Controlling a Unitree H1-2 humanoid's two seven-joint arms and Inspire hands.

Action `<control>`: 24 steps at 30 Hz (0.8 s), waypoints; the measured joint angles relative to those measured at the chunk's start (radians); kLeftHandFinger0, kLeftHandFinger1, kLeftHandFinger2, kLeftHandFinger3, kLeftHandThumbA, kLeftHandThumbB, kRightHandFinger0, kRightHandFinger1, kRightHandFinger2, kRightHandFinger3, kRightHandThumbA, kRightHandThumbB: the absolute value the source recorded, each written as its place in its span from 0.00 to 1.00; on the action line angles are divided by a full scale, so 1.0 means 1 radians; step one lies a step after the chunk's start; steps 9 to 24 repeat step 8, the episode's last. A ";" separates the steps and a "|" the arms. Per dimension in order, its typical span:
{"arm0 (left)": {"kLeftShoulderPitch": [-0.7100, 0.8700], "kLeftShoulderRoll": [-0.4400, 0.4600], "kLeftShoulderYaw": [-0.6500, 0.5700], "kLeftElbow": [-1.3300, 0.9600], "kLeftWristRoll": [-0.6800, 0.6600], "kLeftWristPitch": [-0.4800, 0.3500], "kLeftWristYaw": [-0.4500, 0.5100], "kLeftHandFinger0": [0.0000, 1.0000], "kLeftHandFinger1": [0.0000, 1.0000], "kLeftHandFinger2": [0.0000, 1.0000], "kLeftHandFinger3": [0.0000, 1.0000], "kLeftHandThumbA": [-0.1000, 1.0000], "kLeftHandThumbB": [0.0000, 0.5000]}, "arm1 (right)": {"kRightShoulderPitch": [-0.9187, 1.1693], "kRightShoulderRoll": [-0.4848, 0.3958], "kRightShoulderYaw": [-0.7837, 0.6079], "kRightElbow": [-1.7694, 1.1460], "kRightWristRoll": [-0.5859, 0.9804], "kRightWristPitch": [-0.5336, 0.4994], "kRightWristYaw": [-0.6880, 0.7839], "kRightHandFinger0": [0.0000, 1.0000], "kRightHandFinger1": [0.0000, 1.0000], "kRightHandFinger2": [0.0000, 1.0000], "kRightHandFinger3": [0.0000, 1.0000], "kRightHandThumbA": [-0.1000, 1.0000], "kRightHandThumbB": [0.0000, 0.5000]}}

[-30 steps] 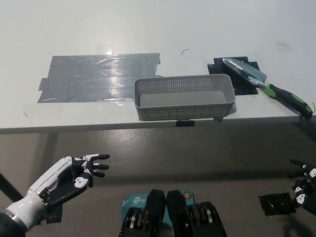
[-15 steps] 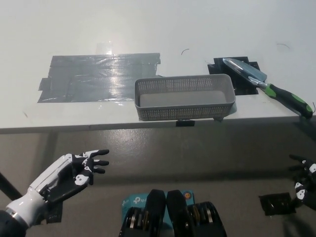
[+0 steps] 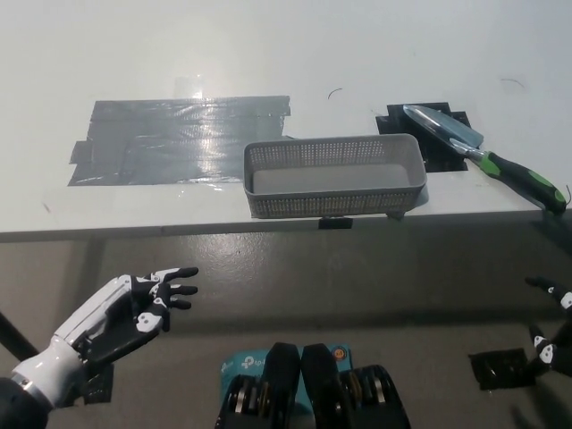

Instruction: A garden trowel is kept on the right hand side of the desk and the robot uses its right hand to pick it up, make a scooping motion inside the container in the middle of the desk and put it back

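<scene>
The garden trowel (image 3: 478, 156) is lying just right of the container (image 3: 335, 204). The right hand (image 3: 551, 332) is hovering below-right of it, fingers spread, empty; the left hand (image 3: 134, 308) is resting below-left, likewise.

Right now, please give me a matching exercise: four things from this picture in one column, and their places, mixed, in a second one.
1 garden trowel
2 container
3 left hand
4 grey tape

A desk middle, front edge
B below desk, lower left, open
C desk right, blade on black patch
D stuck flat, desk left

Pairs: 1-C, 2-A, 3-B, 4-D
</scene>
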 measured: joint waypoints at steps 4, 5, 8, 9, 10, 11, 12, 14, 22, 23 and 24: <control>0.000 0.000 0.000 -0.001 0.000 0.000 0.000 0.85 0.84 0.90 1.00 1.00 0.44 | 0.000 -0.001 0.001 0.000 0.004 0.003 0.003 1.00 1.00 1.00 1.00 0.50 0.56; 0.000 0.000 0.000 -0.001 0.000 0.000 0.000 0.85 0.85 0.90 1.00 1.00 0.46 | 0.000 -0.004 0.003 0.000 0.005 0.004 0.006 1.00 1.00 1.00 1.00 0.51 0.59; 0.001 0.000 0.000 -0.002 0.001 0.000 0.000 0.85 0.84 0.90 1.00 1.00 0.47 | 0.000 -0.013 0.012 -0.003 0.007 0.005 0.015 1.00 1.00 1.00 1.00 0.55 0.65; 0.001 0.000 0.000 -0.002 0.001 0.000 0.000 0.85 0.84 0.90 1.00 1.00 0.47 | 0.000 -0.013 0.012 -0.003 0.007 0.005 0.015 1.00 1.00 1.00 1.00 0.55 0.65; 0.001 0.000 0.000 -0.002 0.001 0.000 0.000 0.85 0.84 0.90 1.00 1.00 0.47 | 0.000 -0.013 0.012 -0.003 0.007 0.005 0.015 1.00 1.00 1.00 1.00 0.55 0.65; 0.001 0.000 0.000 -0.002 0.001 0.000 0.000 0.85 0.84 0.90 1.00 1.00 0.47 | 0.000 -0.013 0.012 -0.003 0.007 0.005 0.015 1.00 1.00 1.00 1.00 0.55 0.65; 0.001 0.000 0.000 -0.002 0.001 0.000 0.000 0.85 0.84 0.90 1.00 1.00 0.47 | 0.000 -0.013 0.012 -0.003 0.007 0.005 0.015 1.00 1.00 1.00 1.00 0.55 0.65; 0.001 0.000 0.000 -0.002 0.001 0.000 0.000 0.85 0.84 0.90 1.00 1.00 0.47 | 0.000 -0.013 0.012 -0.003 0.007 0.005 0.015 1.00 1.00 1.00 1.00 0.55 0.65; 0.001 0.000 0.000 -0.002 0.001 0.000 0.000 0.85 0.84 0.90 1.00 1.00 0.47 | 0.000 -0.013 0.012 -0.003 0.007 0.005 0.015 1.00 1.00 1.00 1.00 0.55 0.65; 0.001 0.000 0.000 -0.002 0.001 0.000 0.000 0.85 0.84 0.90 1.00 1.00 0.47 | 0.000 -0.013 0.012 -0.003 0.007 0.005 0.015 1.00 1.00 1.00 1.00 0.55 0.65; 0.001 0.000 0.000 -0.002 0.001 0.000 0.000 0.85 0.84 0.90 1.00 1.00 0.47 | 0.000 -0.013 0.012 -0.003 0.007 0.005 0.015 1.00 1.00 1.00 1.00 0.55 0.65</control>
